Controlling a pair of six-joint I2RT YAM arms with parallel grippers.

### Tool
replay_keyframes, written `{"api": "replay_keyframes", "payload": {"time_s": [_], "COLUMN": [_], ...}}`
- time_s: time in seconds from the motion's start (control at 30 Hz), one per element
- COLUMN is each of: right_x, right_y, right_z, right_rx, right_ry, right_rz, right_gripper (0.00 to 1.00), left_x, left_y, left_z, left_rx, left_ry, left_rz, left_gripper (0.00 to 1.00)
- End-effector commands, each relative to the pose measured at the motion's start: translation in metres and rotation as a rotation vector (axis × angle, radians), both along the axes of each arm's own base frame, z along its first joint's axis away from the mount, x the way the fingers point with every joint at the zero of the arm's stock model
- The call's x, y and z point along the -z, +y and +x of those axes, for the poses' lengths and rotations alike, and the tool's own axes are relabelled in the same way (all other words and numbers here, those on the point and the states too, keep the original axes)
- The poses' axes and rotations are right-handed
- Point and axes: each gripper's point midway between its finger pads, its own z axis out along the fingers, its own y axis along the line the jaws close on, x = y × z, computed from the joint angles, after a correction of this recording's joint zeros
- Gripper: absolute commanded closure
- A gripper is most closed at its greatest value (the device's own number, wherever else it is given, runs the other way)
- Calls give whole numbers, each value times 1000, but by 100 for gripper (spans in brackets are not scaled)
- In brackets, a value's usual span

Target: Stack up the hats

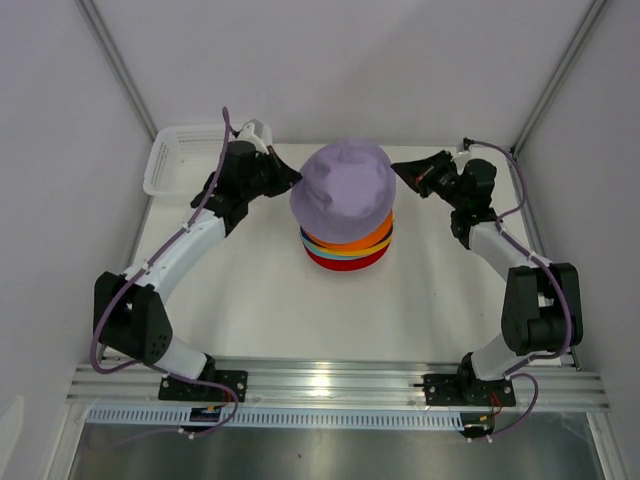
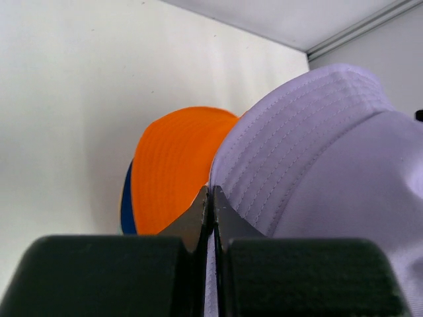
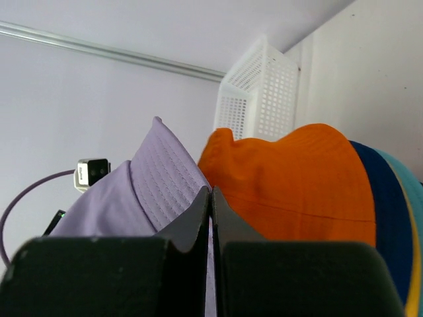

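Five hats sit in one pile mid-table [image 1: 250,290]: red hat [image 1: 345,262] at the bottom, lavender hat [image 1: 345,185] held above the pile, with yellow hat [image 1: 340,252], teal hat [image 3: 413,191], navy hat [image 3: 380,198] and orange hat [image 3: 297,178] between. The stack looks essentially done. What's left, I'd say, is seating the lavender one, since its brim rides above the orange, and then letting go. Left gripper [image 1: 296,178] is at the left brim edge, jaws pinched on the fabric. Right gripper [image 1: 398,168] mirrors it on the right brim, also clamped. Both forearms reach inward, tips facing each other.
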Motion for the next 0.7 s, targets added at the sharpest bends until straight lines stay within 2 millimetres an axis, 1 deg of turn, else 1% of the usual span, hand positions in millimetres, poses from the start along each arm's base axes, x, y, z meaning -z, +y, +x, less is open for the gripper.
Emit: {"api": "replay_keyframes", "payload": {"time_s": [0.0,0.03,0.07,0.13,0.23,0.37,0.47,0.53,0.57,0.6,0.63,0.67], "right_x": [-16,-15,-16,-13,0,28,38,45,53,56,59,66], "right_y": [-9,-7,-9,-9,-10,-9,-3,-2,-2,-5,-4,-5], "right_z": [-1,-1,-1,0,3,7,3,2,0,1,-1,-4], "right_rx": [53,40,36,35,43,47,-2,-10,-6,16,19,22], "right_ry": [0,11,9,19,46,95,107,114,145,131,135,160], "right_rz": [54,77,91,112,93,28,22,-3,-26,-73,-95,-118], "right_gripper": [100,100,100,100,100,100,100,100,100,100,100,100], "left_x": [-33,-35,-30,-31,-7,17,35,41,44,50,50,53], "left_y": [-8,-10,-12,-17,-18,-16,-11,-9,-8,-8,-6,-5], "left_z": [2,4,6,10,18,25,27,28,27,25,24,23], "left_rx": [13,16,17,19,-3,-39,-60,-70,-70,-70,-72,-72], "left_ry": [-22,-17,3,14,76,112,127,132,134,144,143,144], "left_rz": [-84,-101,-114,-144,-133,-114,-84,-67,-61,-55,-53,-45], "left_gripper": [99,99,99,99,99,99,99,99,99,99,99,99]}}
